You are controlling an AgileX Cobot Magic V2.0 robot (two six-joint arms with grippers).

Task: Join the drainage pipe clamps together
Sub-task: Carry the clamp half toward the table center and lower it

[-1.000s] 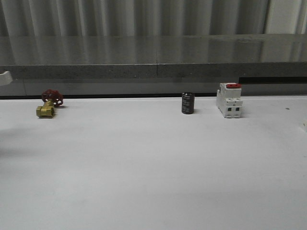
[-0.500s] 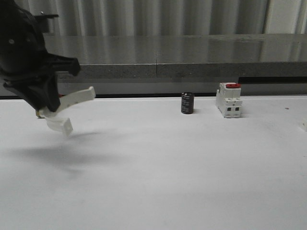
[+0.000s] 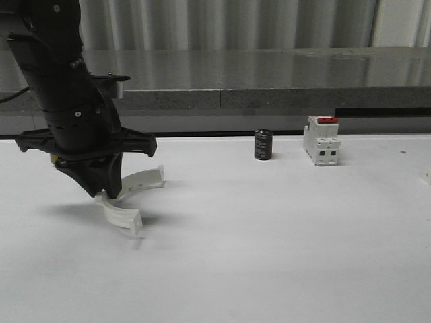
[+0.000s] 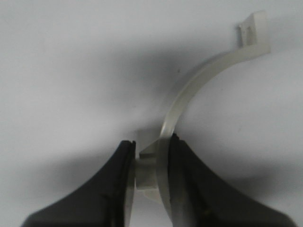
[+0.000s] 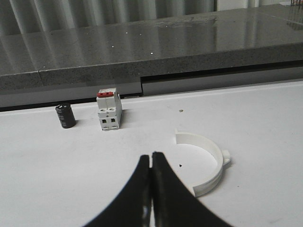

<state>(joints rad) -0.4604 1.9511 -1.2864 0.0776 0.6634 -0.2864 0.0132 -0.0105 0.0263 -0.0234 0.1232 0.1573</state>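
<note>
My left gripper (image 3: 102, 194) is shut on one white half-ring drainage pipe clamp (image 3: 131, 196), holding it just above the table at the left of the front view. In the left wrist view the black fingers (image 4: 177, 156) pinch the clamp (image 4: 189, 94) near the middle, and its arc curves away to a free tab. A second white clamp half (image 5: 208, 163) lies flat on the table in the right wrist view, just beyond and beside my right gripper (image 5: 151, 158), whose jaws are shut with nothing between them.
A black cylindrical capacitor (image 3: 263, 145) and a white boxy breaker with a red top (image 3: 321, 140) stand at the table's back, right of centre. A grey stone ledge (image 3: 222, 81) runs behind the white table (image 3: 269, 235). The left arm hides the far left.
The left arm has come in from the left with the clamp half, moving right and down toward the table. It now covers the brass valve seen earlier.
</note>
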